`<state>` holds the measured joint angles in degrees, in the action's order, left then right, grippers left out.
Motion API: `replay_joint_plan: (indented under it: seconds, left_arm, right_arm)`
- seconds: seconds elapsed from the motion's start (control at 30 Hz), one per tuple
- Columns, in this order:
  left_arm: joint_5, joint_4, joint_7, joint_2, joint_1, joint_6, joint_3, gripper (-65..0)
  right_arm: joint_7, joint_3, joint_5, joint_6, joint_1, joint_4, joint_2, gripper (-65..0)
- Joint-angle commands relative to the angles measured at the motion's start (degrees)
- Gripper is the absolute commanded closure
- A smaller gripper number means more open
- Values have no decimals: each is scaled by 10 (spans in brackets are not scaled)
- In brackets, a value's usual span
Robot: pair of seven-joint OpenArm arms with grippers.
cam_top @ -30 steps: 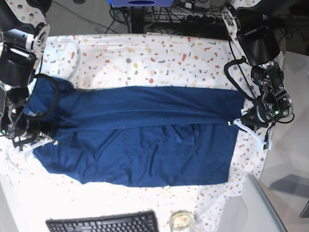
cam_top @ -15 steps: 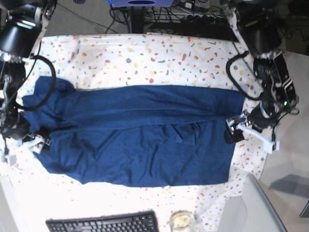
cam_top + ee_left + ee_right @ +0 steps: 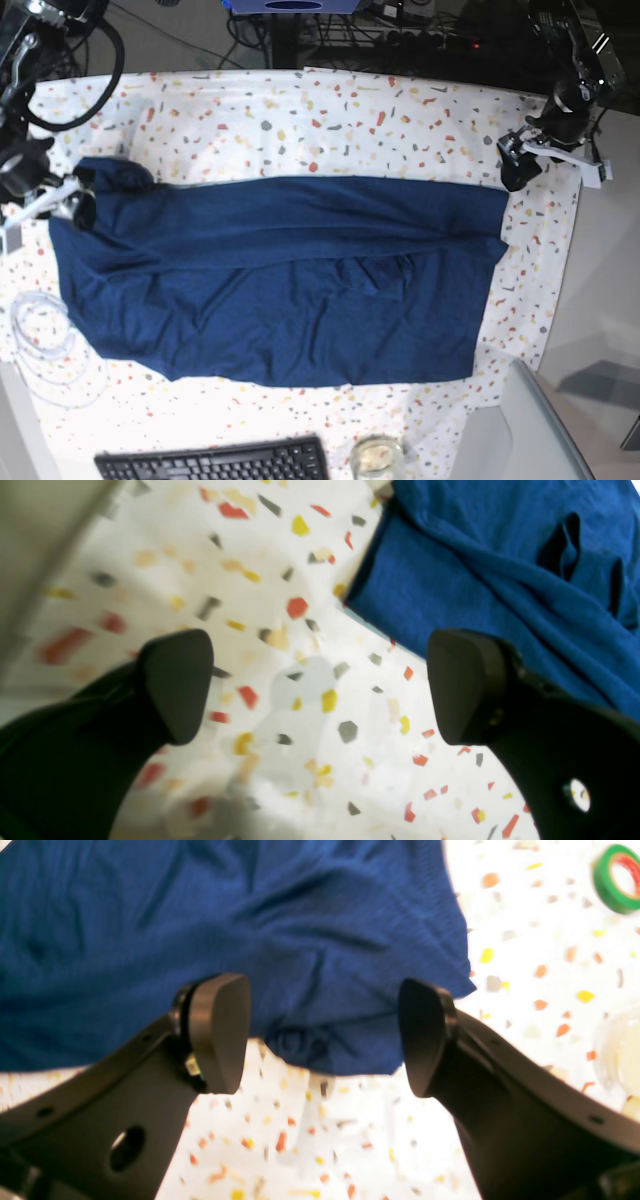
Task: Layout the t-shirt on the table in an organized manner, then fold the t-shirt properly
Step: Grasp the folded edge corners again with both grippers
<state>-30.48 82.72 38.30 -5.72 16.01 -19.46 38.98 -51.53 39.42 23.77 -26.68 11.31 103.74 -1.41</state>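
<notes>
Speckled terrazzo cloth covers the table (image 3: pixel 330 110), w/ dark cables and gear behind its far edge. Going left to right in base view: right gripper (image 3: pixel 45 205) hangs at the far-left edge, just over the sleeve end of the t-shirt (image 3: pixel 290 280); its jaws stand well apart w/ nothing between them, and the right wrist view shows both pads (image 3: pixel 220 1032) clear above the cloth w/ a bunched blue fold past them. A coil of clear tubing (image 3: pixel 45 345) lies on the cloth below that, near the front-left corner. T-shirt is spread lengthwise across the table's middle, upper part folded down over the lower, some creases near centre. Keyboard (image 3: pixel 215 462) and a glass jar (image 3: pixel 377 458) sit at the front edge. Left gripper (image 3: pixel 552 160) hovers by the far-right edge, apart from the shirt's hem corner; jaws wide, empty, bare speckled cloth between the pads (image 3: pixel 467 685) in left wrist view. A green tape roll (image 3: pixel 617 877) shows in right wrist view only.
</notes>
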Motion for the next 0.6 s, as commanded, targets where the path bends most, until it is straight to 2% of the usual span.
replay_joint_plan:
  seconds: [0.0, 0.03, 0.1, 0.17, 0.47, 0.57]
  left_arm:
    - [-9, -7, -9, -6, -5, -3, 1, -650]
    - [-9, -17, -10, -6, -15, -4, 0, -650]
    - [-9, -43, -10, -5, -31, -27, 0, -650]
    - [-9, -62, -10, -4, -43, -43, 0, -650]
    - [-5, -145, -10, -4, -110, -45, -3, -650]
    - [-5, -159, -10, -5, -118, -45, -29, -635]
  right_arm:
    - [9, 16, 8, -23, -5, 7, -1, -434]
    - [9, 31, 8, -40, -5, 5, -7, -434]
    - [8, 65, 8, -70, -7, -6, -21, -434]
    - [8, 89, 8, -82, -9, -18, -26, -434]
    - [9, 100, 8, -89, -5, -42, -24, -428]
    - [9, 100, 8, -89, -5, -42, -24, -428]
